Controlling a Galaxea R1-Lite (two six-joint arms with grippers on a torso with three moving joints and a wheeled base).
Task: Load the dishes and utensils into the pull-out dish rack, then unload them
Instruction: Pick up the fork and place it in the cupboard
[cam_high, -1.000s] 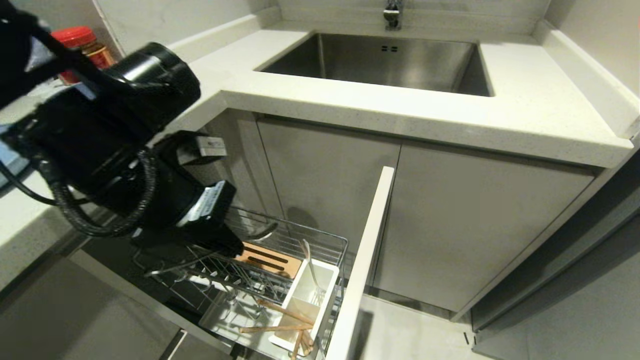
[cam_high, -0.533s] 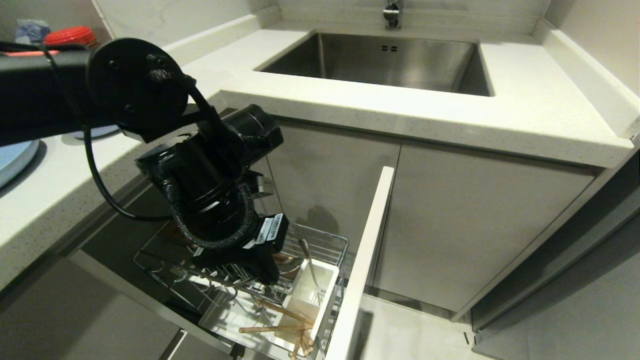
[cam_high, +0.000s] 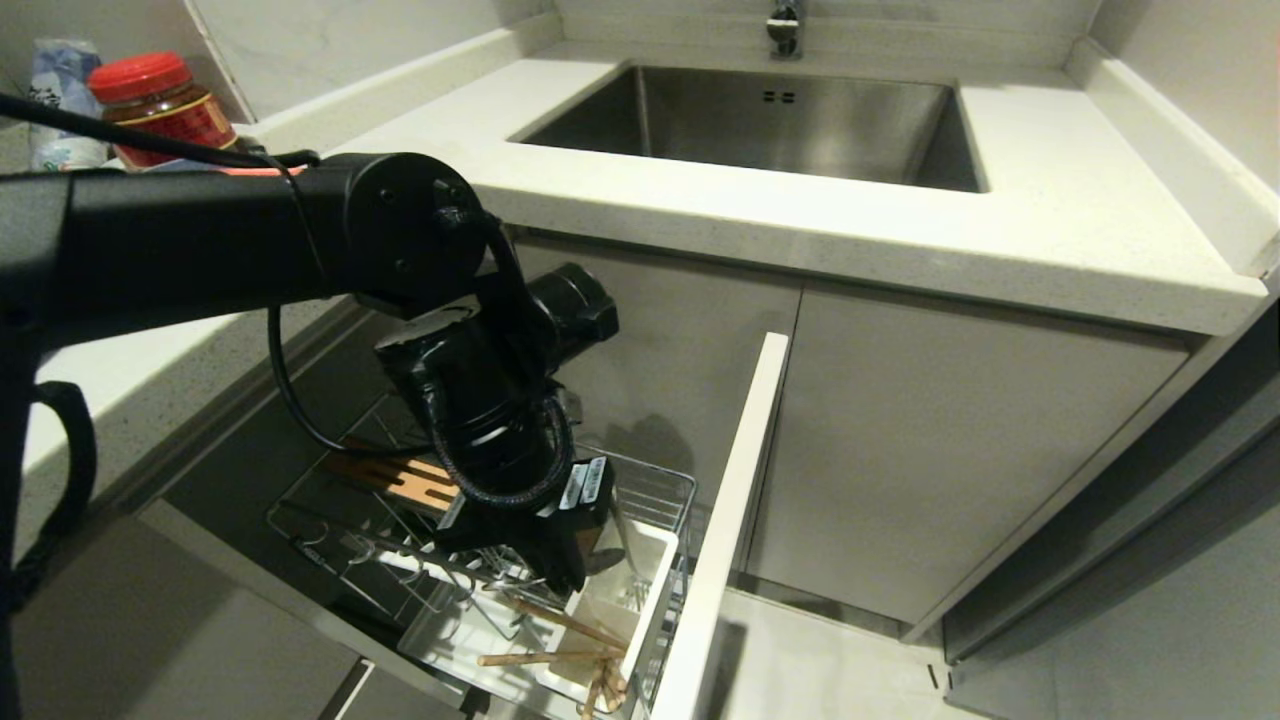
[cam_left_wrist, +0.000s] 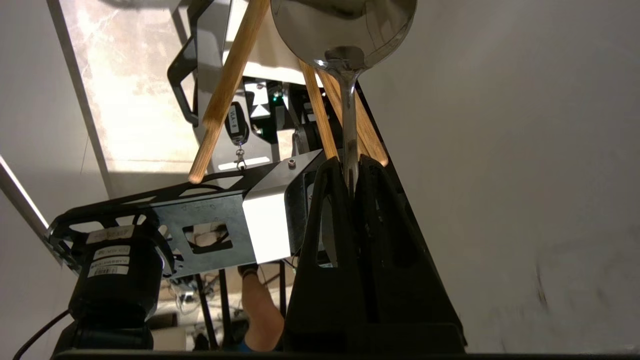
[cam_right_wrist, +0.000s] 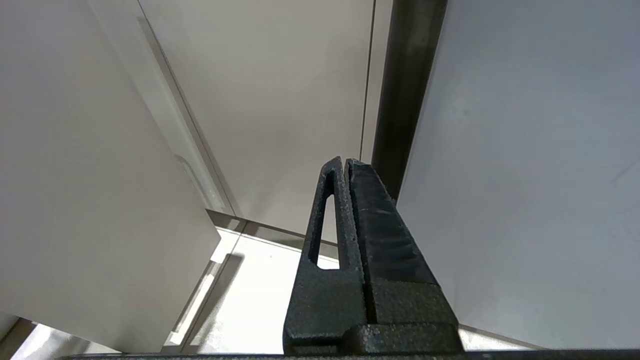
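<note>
My left gripper (cam_high: 572, 572) reaches down into the pull-out dish rack (cam_high: 655, 492) and hangs at the white utensil box (cam_high: 648, 600). It is shut on the silver spoon (cam_left_wrist: 346, 30): the thin handle runs between the fingertips of the left gripper (cam_left_wrist: 350, 162), with the bowl end beyond them. Light-wood chopsticks (cam_high: 548, 657) lean out of the box's near end and cross close by the spoon as chopsticks (cam_left_wrist: 225, 95). My right gripper (cam_right_wrist: 345, 161) is shut and empty, parked by grey cabinet doors. The dishes are hidden.
The rack's white front panel (cam_high: 730, 500) stands out to the right of the box, and its orange-brown wooden bar (cam_high: 400, 475) lies further back. Above are the counter, the steel sink (cam_high: 780, 120) and a red-lidded jar (cam_high: 160, 95). A person's leg (cam_left_wrist: 260, 310) shows behind my base.
My left arm has swung down and to the right, carrying the spoon from over the rack's prongs to the utensil box. The right arm has not moved.
</note>
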